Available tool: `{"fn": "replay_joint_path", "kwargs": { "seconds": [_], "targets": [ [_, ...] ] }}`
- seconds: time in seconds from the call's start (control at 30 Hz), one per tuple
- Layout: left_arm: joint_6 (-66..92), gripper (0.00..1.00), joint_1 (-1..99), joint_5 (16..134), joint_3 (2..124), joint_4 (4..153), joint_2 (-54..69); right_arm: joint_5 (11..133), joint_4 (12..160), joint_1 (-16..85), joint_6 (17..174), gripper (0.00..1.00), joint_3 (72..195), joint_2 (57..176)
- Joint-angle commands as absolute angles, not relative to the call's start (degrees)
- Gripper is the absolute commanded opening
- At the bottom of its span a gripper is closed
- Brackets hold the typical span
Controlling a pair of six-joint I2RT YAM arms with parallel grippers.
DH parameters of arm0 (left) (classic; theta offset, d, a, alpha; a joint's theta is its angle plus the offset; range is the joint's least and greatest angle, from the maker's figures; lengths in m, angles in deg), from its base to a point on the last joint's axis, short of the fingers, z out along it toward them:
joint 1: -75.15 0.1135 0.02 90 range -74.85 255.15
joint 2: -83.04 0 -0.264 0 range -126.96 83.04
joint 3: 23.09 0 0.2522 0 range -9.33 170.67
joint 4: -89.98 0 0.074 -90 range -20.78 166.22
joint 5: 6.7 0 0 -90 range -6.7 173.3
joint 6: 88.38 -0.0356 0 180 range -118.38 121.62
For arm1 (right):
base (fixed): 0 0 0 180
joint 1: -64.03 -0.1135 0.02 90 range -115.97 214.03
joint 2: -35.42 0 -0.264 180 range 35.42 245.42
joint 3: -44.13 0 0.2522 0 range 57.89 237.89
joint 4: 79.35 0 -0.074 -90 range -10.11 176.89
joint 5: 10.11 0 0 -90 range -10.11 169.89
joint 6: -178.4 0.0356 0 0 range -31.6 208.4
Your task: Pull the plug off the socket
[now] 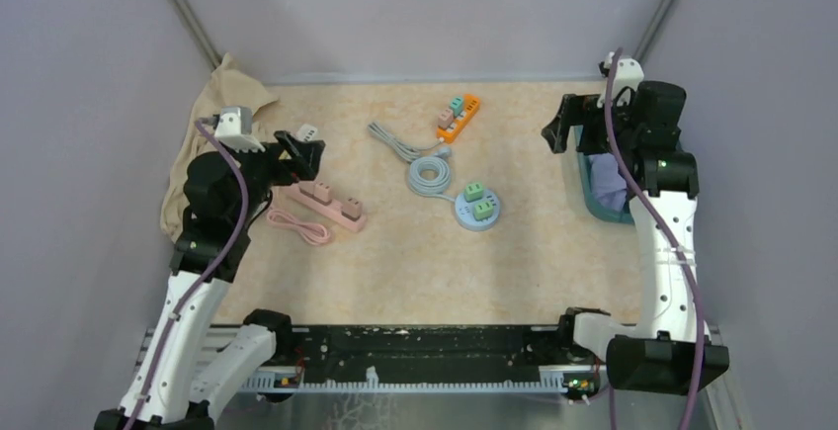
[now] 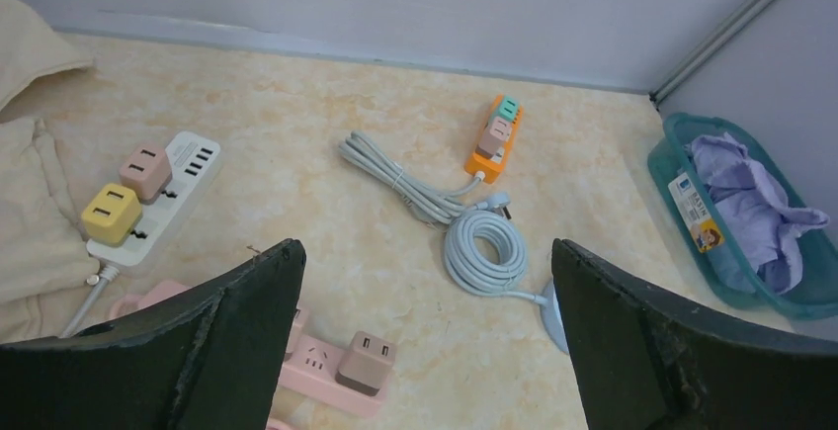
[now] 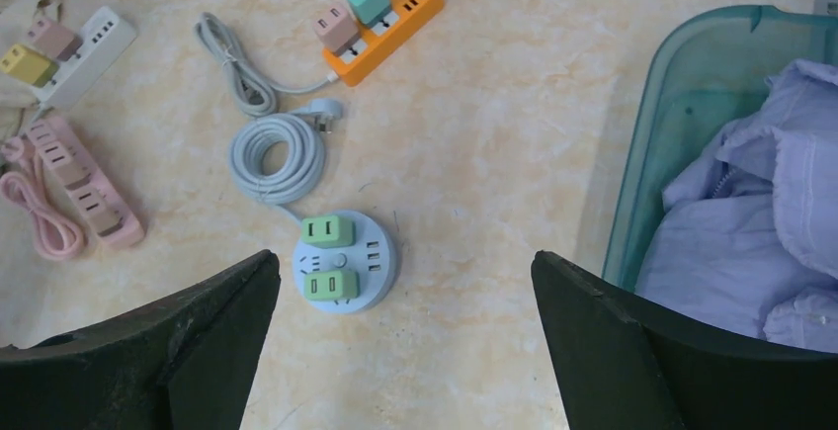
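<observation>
Several sockets lie on the table. A pink strip (image 1: pixel 321 203) carries two brownish plugs; one plug (image 2: pixel 364 362) sits just below my left gripper (image 2: pixel 423 252). A round blue socket (image 3: pixel 346 262) holds two green plugs. An orange strip (image 1: pixel 459 117) holds a teal and a pink plug. A white strip (image 2: pixel 148 198) holds a yellow and a pink plug. My left gripper (image 1: pixel 301 153) hovers open and empty above the pink strip's far end. My right gripper (image 1: pixel 563 133) is open and empty, raised at the right, beside the basket.
A teal basket (image 1: pixel 593 198) with lilac cloth stands at the right edge under the right arm. A beige cloth (image 1: pixel 212 114) lies at the far left. A coiled grey cable (image 1: pixel 430 173) lies mid-table. Grey walls enclose the table.
</observation>
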State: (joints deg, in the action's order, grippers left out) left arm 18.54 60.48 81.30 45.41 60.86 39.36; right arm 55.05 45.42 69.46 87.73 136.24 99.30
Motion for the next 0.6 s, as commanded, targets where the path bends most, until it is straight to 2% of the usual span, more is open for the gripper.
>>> {"fn": "replay_joint_path", "kwargs": {
  "seconds": [0.0,0.17,0.57],
  "targets": [
    [26.26,1.00,65.11,75.03,43.03,66.56,39.92,62.97,48.73,68.34,91.96,0.99,136.65,100.25],
    [34.25,1.00,68.92,70.43,37.68,72.83,41.22,62.60,52.25,67.74,91.39,0.99,134.23,99.76],
    [50.93,0.99,71.68,60.92,24.42,82.89,39.86,35.41,59.38,65.83,66.18,0.99,116.57,90.75]
  ]
}}
